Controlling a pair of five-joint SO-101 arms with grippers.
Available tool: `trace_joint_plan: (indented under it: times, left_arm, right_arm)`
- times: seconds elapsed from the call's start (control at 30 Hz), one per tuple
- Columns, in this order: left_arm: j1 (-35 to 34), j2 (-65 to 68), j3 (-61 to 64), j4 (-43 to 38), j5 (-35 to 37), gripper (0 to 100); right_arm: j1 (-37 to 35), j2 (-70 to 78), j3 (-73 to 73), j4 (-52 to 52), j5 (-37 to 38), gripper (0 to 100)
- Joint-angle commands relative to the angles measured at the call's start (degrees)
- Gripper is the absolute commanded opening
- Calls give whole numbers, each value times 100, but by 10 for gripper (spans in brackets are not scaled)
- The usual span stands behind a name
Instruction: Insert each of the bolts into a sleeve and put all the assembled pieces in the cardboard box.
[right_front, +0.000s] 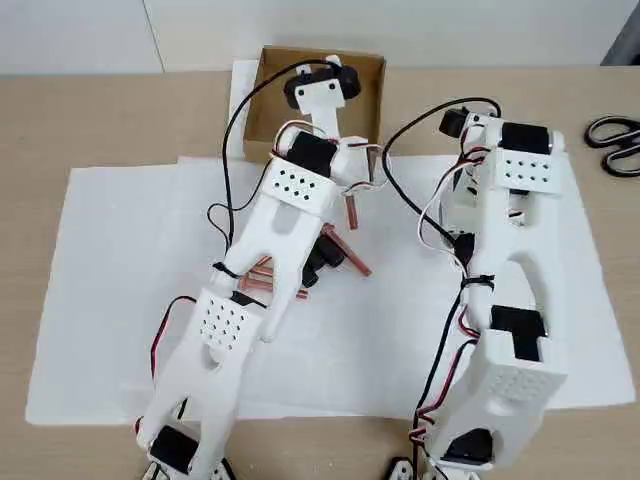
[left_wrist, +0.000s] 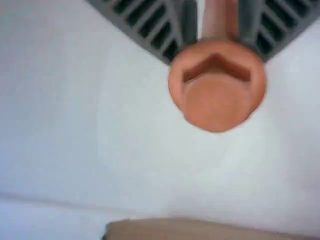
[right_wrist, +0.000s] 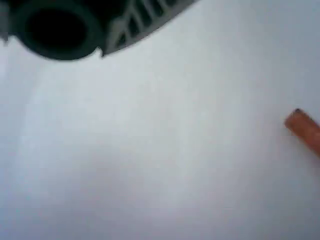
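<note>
My left gripper (right_front: 352, 192) hangs just in front of the cardboard box (right_front: 262, 100), shut on a copper-coloured bolt (right_front: 353, 212) that points down toward the white paper. In the left wrist view the bolt's round head (left_wrist: 217, 90) sits close, its shaft pinched between the grey fingers (left_wrist: 150, 25). Several more copper pieces lie on the paper: a cluster (right_front: 262, 276) beside the left arm and one (right_front: 348, 252) near the middle. My right arm (right_front: 510, 170) stands over the paper's far right part, its gripper low above the sheet; a copper piece (right_wrist: 304, 127) lies near it.
A wide white paper sheet (right_front: 110, 300) covers the wooden table. Scissors (right_front: 615, 140) lie at the far right edge. Black and red cables (right_front: 400, 190) loop between the two arms.
</note>
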Motion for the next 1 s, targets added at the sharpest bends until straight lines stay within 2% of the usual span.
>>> trace_joint_plan:
  times: [0.0,0.07,0.23,0.43,0.57,0.7,0.83,0.97]
  left_arm:
    - [0,-141,-295,70,-26,32]
    - [9,-149,-453,237,-132,31]
    - [-62,-149,-1807,1213,-1108,6]
    - [-457,-580,-2343,1213,-1574,6]
    - [-484,-1433,-1560,1222,-1574,6]
    - [-484,-2664,31,1213,-1574,6]
    - [-484,-3798,1525,1196,-1582,6]
    - [-527,-4615,2290,1196,-1582,6]
  right_arm:
    - [-4,-84,-26,-48,-70,5]
    - [-4,-84,-26,-48,-70,5]
    - [-110,-101,-79,-48,-26,4]
    - [-444,-101,-615,189,-44,4]
    - [-567,-101,-712,198,-44,4]
    - [-567,-224,-712,233,-44,4]
    - [-567,-822,-712,242,-44,4]
    - [-567,-1604,-686,242,-44,4]
